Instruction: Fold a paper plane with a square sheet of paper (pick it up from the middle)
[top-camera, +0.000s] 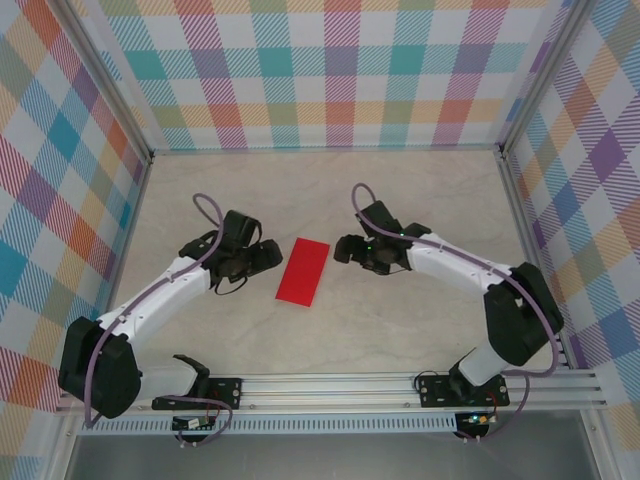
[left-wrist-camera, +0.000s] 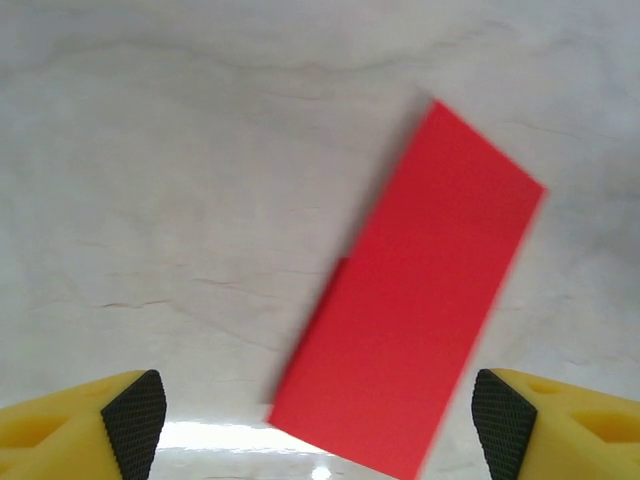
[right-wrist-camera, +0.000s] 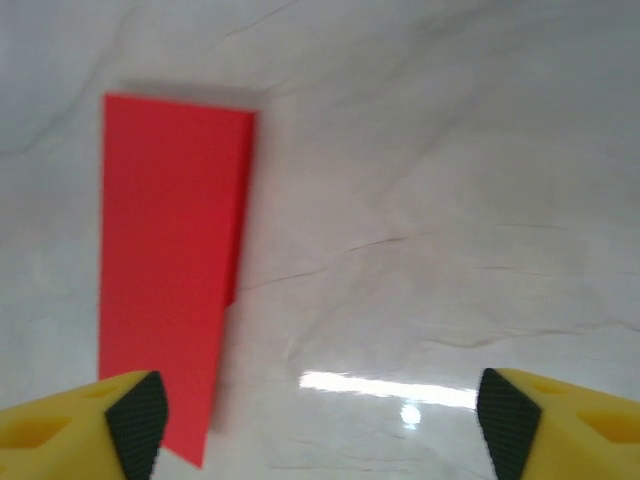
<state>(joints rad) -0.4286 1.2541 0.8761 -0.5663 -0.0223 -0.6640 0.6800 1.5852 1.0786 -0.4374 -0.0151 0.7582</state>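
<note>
The red sheet of paper (top-camera: 303, 270) lies flat on the table between my two arms, folded in half into a narrow rectangle. In the left wrist view the red sheet (left-wrist-camera: 410, 310) lies ahead of and between the wide-apart fingers of my left gripper (left-wrist-camera: 318, 420), which is open and holds nothing. In the right wrist view the folded sheet (right-wrist-camera: 170, 260) lies at the left, just beyond the left fingertip (right-wrist-camera: 137, 420) of my right gripper (right-wrist-camera: 320, 420), open with bare table between its pads. From above, my left gripper (top-camera: 262, 257) is just left of the paper and my right gripper (top-camera: 347, 250) just right of it.
The pale marbled table (top-camera: 400, 330) is walled by checked panels (top-camera: 330, 70) at the back and both sides. A metal rail (top-camera: 340, 385) with the arm bases runs along the near edge.
</note>
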